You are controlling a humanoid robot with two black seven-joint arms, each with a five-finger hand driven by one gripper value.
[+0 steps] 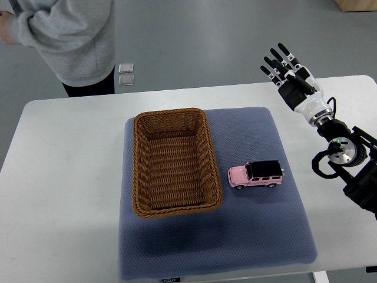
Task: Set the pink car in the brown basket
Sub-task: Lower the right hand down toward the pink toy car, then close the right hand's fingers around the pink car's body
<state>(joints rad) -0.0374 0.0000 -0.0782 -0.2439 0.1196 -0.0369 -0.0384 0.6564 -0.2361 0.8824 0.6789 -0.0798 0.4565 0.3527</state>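
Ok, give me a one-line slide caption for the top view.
Pink toy car on blue mat beside empty brown wicker basket; right robot hand raised open, far from it.

We see a white tabletop (65, 177) with rounded corners, and on it a blue-grey textured mat (259, 236). Beyond the far edge a person in a grey sweatshirt (73, 35) stands on the grey floor (206, 41), near two small pale squares (126, 73) there.
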